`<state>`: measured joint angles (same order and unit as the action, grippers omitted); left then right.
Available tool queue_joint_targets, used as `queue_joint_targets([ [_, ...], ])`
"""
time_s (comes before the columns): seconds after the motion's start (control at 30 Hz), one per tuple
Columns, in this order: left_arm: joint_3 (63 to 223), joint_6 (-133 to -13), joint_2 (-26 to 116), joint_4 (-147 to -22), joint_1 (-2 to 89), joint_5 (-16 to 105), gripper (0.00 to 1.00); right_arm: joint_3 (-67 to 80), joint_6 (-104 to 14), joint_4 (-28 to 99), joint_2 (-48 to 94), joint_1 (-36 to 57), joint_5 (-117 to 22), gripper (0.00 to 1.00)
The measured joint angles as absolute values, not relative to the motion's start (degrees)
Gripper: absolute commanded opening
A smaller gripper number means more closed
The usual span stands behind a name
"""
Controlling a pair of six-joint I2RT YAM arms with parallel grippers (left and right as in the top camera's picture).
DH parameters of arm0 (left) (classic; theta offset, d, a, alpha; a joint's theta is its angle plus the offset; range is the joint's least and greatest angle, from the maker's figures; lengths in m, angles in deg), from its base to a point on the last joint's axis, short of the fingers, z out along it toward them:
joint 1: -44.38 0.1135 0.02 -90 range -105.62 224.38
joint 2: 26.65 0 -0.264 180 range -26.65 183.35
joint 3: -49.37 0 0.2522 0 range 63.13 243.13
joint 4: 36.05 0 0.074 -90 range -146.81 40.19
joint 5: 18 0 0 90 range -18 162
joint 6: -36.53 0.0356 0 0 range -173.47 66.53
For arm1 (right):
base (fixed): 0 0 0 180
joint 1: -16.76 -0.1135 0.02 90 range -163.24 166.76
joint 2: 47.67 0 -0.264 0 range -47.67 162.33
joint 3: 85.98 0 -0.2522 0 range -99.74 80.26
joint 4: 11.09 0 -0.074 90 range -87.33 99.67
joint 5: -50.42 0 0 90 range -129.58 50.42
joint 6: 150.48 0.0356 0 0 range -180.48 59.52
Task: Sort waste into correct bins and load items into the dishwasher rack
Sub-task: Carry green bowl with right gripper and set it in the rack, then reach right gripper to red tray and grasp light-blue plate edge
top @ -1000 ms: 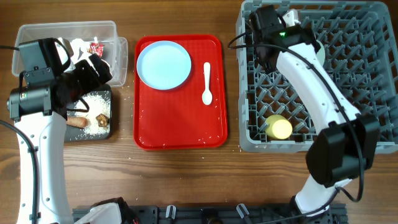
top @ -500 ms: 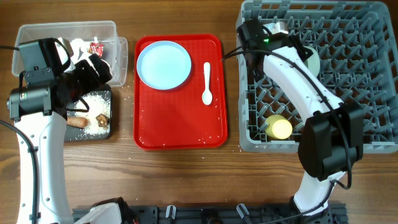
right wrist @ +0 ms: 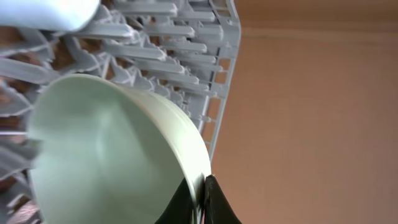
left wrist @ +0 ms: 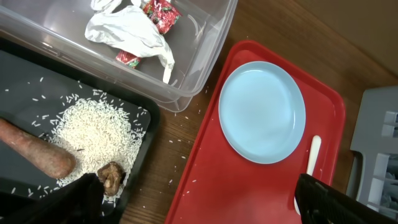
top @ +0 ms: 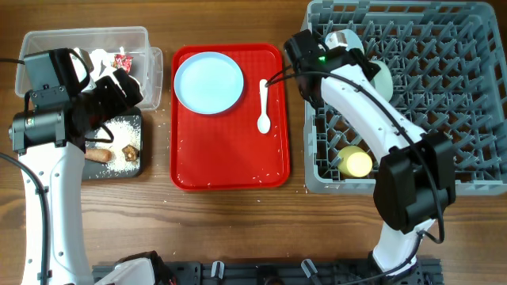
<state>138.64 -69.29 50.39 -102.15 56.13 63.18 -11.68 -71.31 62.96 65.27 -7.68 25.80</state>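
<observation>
My right gripper (right wrist: 202,186) is shut on the rim of the pale green bowl (right wrist: 106,155), held on edge over the grey dishwasher rack (top: 467,170) near its back left (top: 383,77). A pale blue bowl (top: 343,38) and a yellow cup (top: 356,162) are in the rack. My left gripper (left wrist: 199,211) is open and empty above the black tray (left wrist: 37,74), which holds rice (left wrist: 99,130), a sausage stick (left wrist: 37,155) and a brown lump (left wrist: 112,176). The clear tub (left wrist: 205,56) holds tissue (left wrist: 130,31) and the red wrapper (left wrist: 160,12).
The flat red serving tray (top: 230,158) lies between the bins and the rack. It carries the pale blue plate (top: 208,82) and the white spoon (top: 264,107), with loose rice grains scattered on it and on the wood nearby.
My right arm has swung left along the rack's back, carrying the pale green bowl with it. The left arm has not moved.
</observation>
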Motion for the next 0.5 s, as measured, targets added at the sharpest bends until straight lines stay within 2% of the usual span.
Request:
queue_joint_targets([
  [0.03,138.6,-69.3,50.4,-102.1,56.1,63.2,1.0,-11.7,-71.4,62.9,65.3,-8.1,25.1,0.2],
  [0.1,138.6,-69.3,50.4,-102.1,56.1,63.2,1.0,-11.7,-71.4,62.5,65.3,-9.2,22.0,1.0],
  [0.27,138.6,-69.3,50.4,-102.1,56.1,63.2,1.0,-10.5,-71.2,60.1,66.3,-12.2,15.0,1.0],
  [0.5,138.6,-69.3,50.4,-102.1,56.1,63.2,1.0,-11.3,-67.9,56.4,66.3,-12.0,11.1,1.0],
])
